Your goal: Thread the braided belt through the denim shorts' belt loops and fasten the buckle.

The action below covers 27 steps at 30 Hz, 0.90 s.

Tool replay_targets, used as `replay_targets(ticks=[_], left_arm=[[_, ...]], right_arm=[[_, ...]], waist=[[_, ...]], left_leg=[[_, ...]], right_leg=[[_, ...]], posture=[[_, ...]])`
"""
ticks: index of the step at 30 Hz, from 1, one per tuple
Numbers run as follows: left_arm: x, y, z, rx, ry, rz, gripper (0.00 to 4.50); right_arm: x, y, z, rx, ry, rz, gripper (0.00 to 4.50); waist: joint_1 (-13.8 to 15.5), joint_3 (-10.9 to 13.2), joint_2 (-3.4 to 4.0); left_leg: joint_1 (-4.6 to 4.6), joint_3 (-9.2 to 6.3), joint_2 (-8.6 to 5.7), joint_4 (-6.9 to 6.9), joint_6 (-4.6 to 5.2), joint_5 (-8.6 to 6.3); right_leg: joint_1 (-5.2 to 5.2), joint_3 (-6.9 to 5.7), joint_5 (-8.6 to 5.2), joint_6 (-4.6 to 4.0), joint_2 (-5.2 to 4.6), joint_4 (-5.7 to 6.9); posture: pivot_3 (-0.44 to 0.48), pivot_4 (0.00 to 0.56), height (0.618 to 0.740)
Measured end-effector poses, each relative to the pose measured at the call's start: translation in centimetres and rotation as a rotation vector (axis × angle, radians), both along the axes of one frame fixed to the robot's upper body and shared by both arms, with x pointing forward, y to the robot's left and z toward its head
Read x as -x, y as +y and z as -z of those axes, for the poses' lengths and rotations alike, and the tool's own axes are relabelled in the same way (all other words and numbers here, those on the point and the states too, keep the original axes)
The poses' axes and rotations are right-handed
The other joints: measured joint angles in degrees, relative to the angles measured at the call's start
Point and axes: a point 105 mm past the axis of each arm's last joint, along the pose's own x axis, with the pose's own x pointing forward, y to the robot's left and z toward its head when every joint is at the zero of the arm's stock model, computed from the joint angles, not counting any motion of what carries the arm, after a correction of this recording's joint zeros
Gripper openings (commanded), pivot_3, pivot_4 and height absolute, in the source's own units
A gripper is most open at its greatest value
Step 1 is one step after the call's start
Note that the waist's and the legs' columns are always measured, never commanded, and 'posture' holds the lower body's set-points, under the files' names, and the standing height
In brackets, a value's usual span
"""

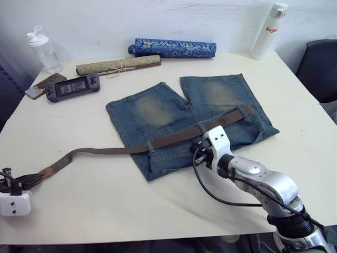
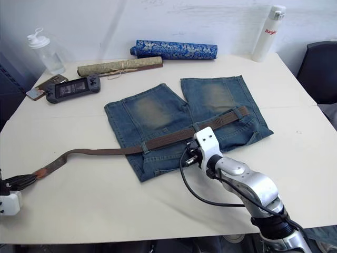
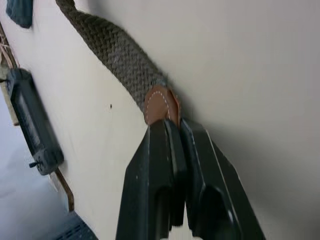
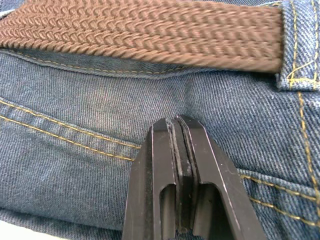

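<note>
The denim shorts [image 1: 184, 116] lie flat mid-table, waistband toward me. The braided belt [image 1: 174, 138] runs along the waistband under belt loops [image 1: 150, 144] and out to the left across the table. My left gripper [image 3: 172, 122] is shut on the belt's tan leather tip [image 3: 160, 102] near the table's front left corner. My right gripper [image 4: 176, 121] is shut, its tips resting on the denim just below the belt, beside a belt loop [image 4: 298, 45]. In the left eye view the right gripper [image 1: 199, 154] sits at the waistband's middle. The buckle is hidden.
At the back lie a blue patterned tube [image 1: 174, 48] and a tan tied roll [image 1: 118, 65]. A handheld console [image 1: 71, 87] and a clear bottle [image 1: 43, 50] sit back left. A white bottle [image 1: 268, 31] stands back right, a dark chair [image 1: 318, 68] beyond it.
</note>
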Motion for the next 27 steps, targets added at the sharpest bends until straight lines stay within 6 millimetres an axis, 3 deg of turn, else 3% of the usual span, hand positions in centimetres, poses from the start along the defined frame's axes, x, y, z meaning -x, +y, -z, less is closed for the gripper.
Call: replay_targets(ticks=[2, 9, 11, 14, 17, 19, 24, 25, 27], left_arm=[[-0.6, -0.5, -0.3, 0.014, -0.027, 0.026, 0.99], [-2.0, -2.5, -1.0, 0.124, -0.099, 0.097, 3.95], [-2.4, -3.8, -1.6, 0.181, -0.122, 0.142, 3.95], [-2.9, -8.8, -3.1, 0.325, -0.094, 0.297, 3.95], [-2.7, -15.0, -5.3, 0.555, 0.04, 0.4, 4.03], [-2.3, -17.6, -5.7, 0.669, 0.122, 0.422, 4.03], [-0.6, -23.1, -4.9, 0.948, 0.369, 0.386, 4.03], [-0.2, -23.9, -4.5, 0.98, 0.407, 0.386, 4.03], [-0.1, -25.1, -4.0, 1.016, 0.458, 0.378, 4.03]], right_arm=[[-0.1, 0.0, 0.0, -0.002, 0.004, 0.001, 0.0], [-0.3, 0.2, -0.1, -0.02, 0.014, -0.001, 0.0], [-0.4, 0.0, -0.1, -0.017, 0.019, 0.002, 0.0], [-0.5, -0.2, -0.1, -0.026, 0.033, 0.013, 0.0], [-0.5, 0.0, -0.2, -0.04, 0.048, 0.002, 0.99], [-0.3, 0.3, -0.4, -0.064, 0.055, -0.016, 1.74], [1.4, 0.0, -2.6, -0.202, 0.121, -0.108, 4.16], [1.6, -0.4, -3.5, -0.216, 0.111, -0.126, 4.45], [2.3, -1.5, -6.5, -0.252, 0.059, -0.197, 4.45]], waist=[[0.0, 0.0, -0.05], [-0.1, 0.0, -0.1], [0.0, -0.1, -0.11], [0.0, 0.0, -0.15], [-0.1, 0.1, -0.2], [-0.2, 0.1, -0.13], [0.1, 0.8, 0.64], [0.1, 0.9, 0.69], [0.2, 1.1, 0.71]], left_leg=[[-0.01, -0.03, 0.04, 0.0, 0.0, 0.0], [-0.01, -0.1, 0.03, 0.01, -0.02, -0.01], [-0.05, -0.22, 0.03, 0.04, -0.02, -0.01], [-0.14, -0.47, 0.07, 0.12, -0.1, -0.05], [-0.13, -0.44, 0.2, 0.14, -0.15, -0.07], [-0.09, -0.4, 0.16, 0.12, -0.15, -0.07], [-0.21, -0.25, 0.07, 0.11, -0.15, -0.07], [-0.21, -0.2, 0.05, 0.11, -0.15, -0.07], [-0.22, 0.02, 0.01, 0.14, -0.14, -0.07]], right_leg=[[0.0, -0.05, -0.01, -0.02, 0.04, 0.03], [-0.03, -0.03, -0.01, -0.03, 0.04, 0.04], [-0.03, -0.04, -0.01, -0.03, -0.02, 0.05], [-0.04, -0.05, -0.02, -0.05, -0.06, 0.06], [-0.02, -0.01, -0.03, -0.08, -0.08, 0.02], [0.03, 0.04, -0.03, -0.07, -0.08, -0.03], [-0.04, 0.12, -0.01, -0.03, -0.12, -0.09], [-0.04, 0.16, 0.01, 0.0, -0.17, -0.11], [-0.01, 0.1, 0.03, 0.02, -0.16, -0.16]], posture=[[0.0, 0.15, 0.637], [0.0, 0.15, 0.637], [0.0, 0.15, 0.637], [0.0, 0.15, 0.637], [0.0, 0.15, 0.637], [0.0, 0.15, 0.637], [0.0, 0.15, 0.637], [0.0, 0.15, 0.637], [0.0, 0.15, 0.637]])
